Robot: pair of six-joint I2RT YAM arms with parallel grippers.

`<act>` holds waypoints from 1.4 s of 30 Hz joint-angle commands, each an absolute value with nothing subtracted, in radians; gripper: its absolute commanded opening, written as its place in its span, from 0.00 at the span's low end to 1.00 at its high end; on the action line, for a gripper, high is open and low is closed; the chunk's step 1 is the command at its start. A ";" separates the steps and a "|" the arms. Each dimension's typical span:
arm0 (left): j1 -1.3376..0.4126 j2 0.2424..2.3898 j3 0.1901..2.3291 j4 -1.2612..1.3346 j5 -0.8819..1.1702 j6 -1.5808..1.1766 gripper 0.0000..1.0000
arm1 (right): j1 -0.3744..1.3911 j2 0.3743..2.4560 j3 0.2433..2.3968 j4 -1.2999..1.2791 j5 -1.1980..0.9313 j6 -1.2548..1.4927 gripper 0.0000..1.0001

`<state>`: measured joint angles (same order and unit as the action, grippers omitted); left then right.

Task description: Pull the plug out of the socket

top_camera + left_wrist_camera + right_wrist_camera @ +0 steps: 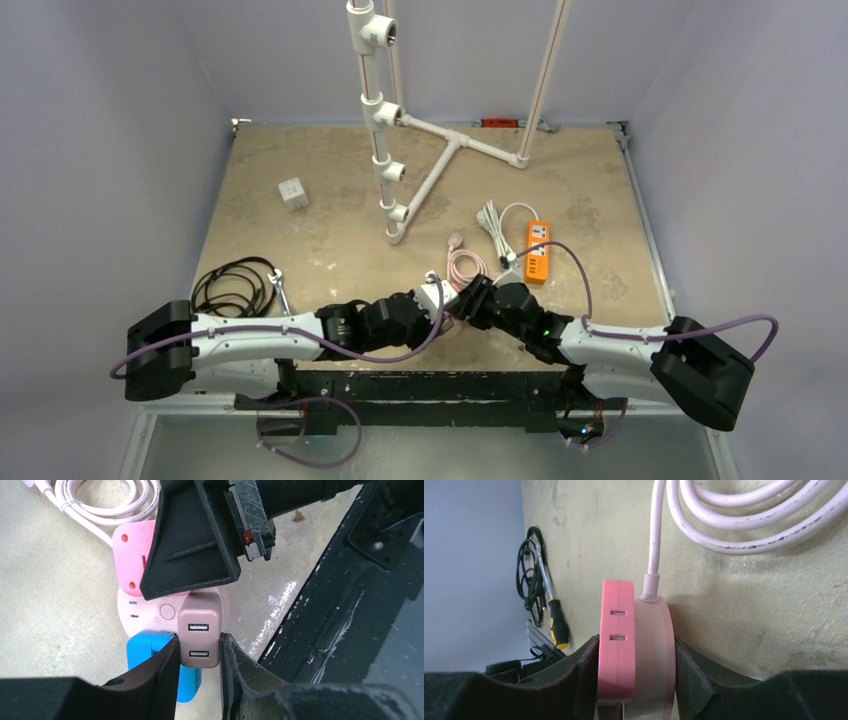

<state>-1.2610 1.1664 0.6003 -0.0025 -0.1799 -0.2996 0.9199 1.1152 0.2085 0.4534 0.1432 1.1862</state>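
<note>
A round pale pink socket (pixel 146 611) is held up at a tilt, its pink cable (pixel 734 525) coiled behind it. A mauve USB plug (pixel 199 630) sits in it, with a blue plug (pixel 142 652) and a pink plug (pixel 129 550) beside it. My left gripper (pixel 199 642) is shut on the mauve plug, one finger on each side. My right gripper (pixel 636 647) is shut across the socket body (pixel 655 645) and the pink plug (pixel 616 645) on its face. In the top view both grippers meet, left (pixel 440 297) and right (pixel 470 300), near the front middle.
An orange power strip (pixel 537 250) with a white cord lies to the right. A white PVC pipe frame (pixel 400 140) stands at the back. A white cube adapter (pixel 292 193), a black cable coil (pixel 235 285) and a screwdriver (pixel 558 622) lie to the left.
</note>
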 commanded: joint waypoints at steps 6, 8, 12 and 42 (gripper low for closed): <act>-1.285 1.148 0.663 -0.015 -0.286 -0.290 0.00 | 0.910 1.115 0.192 0.362 0.214 1.132 0.00; -1.239 1.139 0.668 -0.015 -0.230 -0.323 0.00 | 0.910 1.109 0.190 0.355 0.218 1.127 0.00; -1.119 1.120 0.657 -0.015 -0.065 -0.387 0.00 | 0.910 1.105 0.185 0.352 0.223 1.121 0.00; -1.127 1.217 0.757 -0.088 -0.111 -0.246 0.00 | 0.910 1.109 0.146 0.367 0.235 1.144 0.00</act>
<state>-1.2072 1.2579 0.7029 -0.1005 -0.1089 -0.2493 0.9142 1.0985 0.1749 0.4721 0.1799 1.1969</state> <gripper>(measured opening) 0.293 0.520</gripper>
